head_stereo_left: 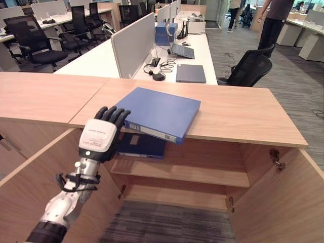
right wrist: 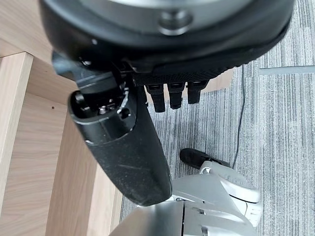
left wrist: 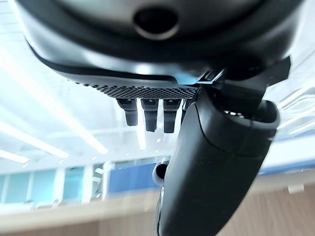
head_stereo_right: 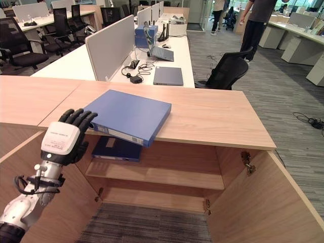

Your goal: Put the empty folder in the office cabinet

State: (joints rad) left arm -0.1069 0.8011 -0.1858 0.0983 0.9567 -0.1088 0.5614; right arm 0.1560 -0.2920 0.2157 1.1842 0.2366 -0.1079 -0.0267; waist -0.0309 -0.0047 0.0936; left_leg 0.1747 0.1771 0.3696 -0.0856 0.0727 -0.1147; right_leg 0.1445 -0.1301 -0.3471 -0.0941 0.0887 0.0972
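Lying just beside robot hand [head_stereo_left: 99,135]: folder [head_stereo_left: 161,112]

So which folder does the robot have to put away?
Find the wooden cabinet with its doors open. On its top lies a blue folder, one corner hanging over the front edge, beside the left hand. The other, darker folder is already on the shelf below.

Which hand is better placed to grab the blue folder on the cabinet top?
Left. The left hand is raised beside the blue folder at the cabinet top's edge; the right hand hangs toward the floor.
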